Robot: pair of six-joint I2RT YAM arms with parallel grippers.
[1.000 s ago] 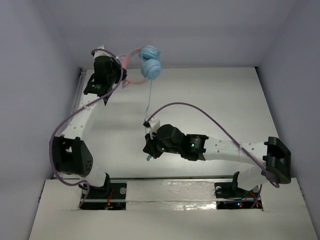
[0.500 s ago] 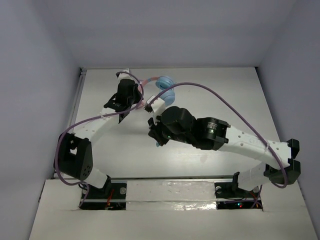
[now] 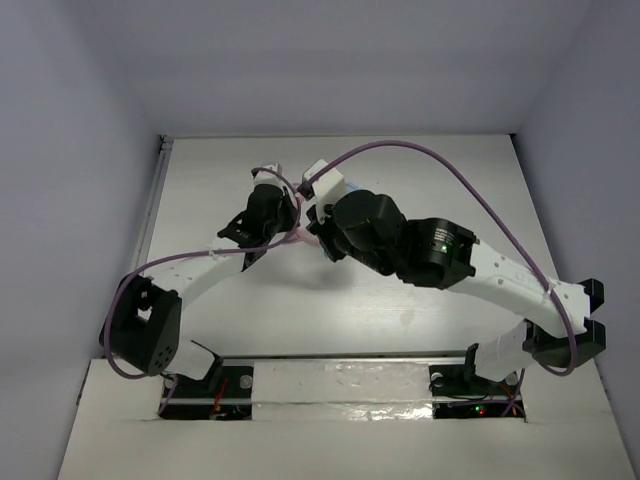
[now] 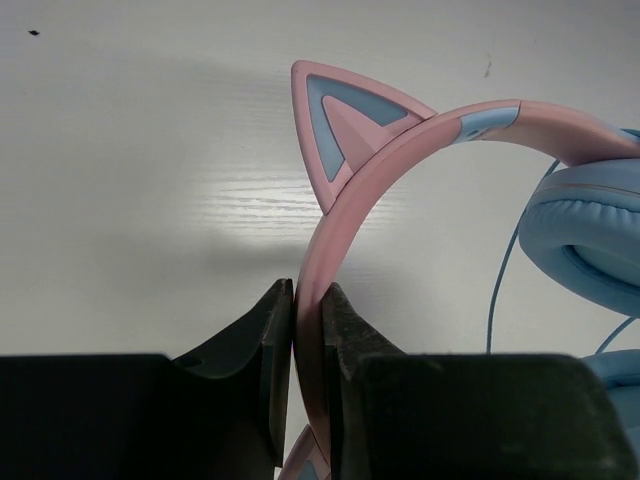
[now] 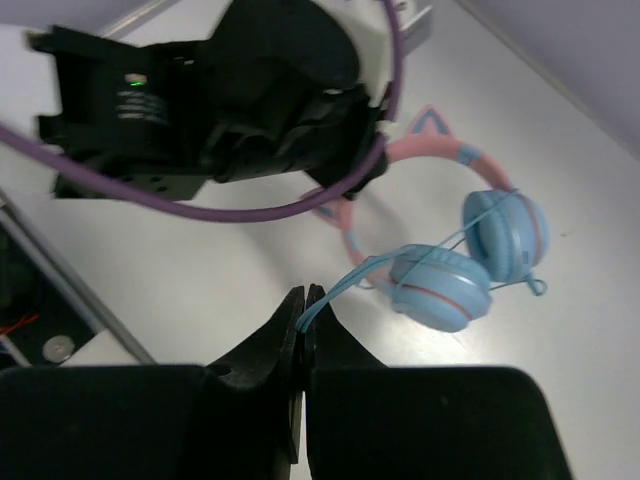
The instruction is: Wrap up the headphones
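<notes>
Where both arms meet above the white tabletop (image 3: 200, 180): one headphones (image 5: 445, 285) set. Pink cat-ear headband (image 4: 400, 140): pinched edgewise between the left fingers (image 4: 272, 325), just below one ear. Two light-blue ear cups (image 5: 505, 230): side by side at the headband's ends. Thin blue cable (image 5: 345, 278): crosses one cup, then enters the right fingers (image 5: 283, 330), closed tight on it, near the headband.
</notes>
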